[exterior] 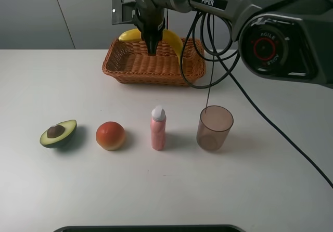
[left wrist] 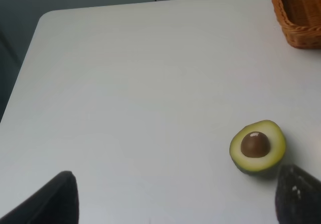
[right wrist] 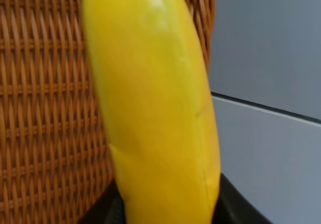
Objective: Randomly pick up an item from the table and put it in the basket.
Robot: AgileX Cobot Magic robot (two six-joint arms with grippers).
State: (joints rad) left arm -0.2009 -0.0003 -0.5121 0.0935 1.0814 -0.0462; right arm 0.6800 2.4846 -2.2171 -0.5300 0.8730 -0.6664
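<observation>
right gripper [exterior: 152, 48]: clamps banana [exterior: 173, 38] over basket [exterior: 118, 65], 12 o'clock, so your release should land inside
left gripper [left wrist: 175, 199]: spread wide, idle

Saw smooth, shiny skin on the banana [right wrist: 150, 108], rough woven wicker on the basket [exterior: 145, 75], a dull smooth table [exterior: 166, 190], a see-through plastic cup [exterior: 214, 129].

place: robot test lab | signs: bare white table [exterior: 47, 195]; plain grey panel wall [exterior: 57, 13] on far side; cabled robot arm [exterior: 223, 3] reaching from the right
</observation>
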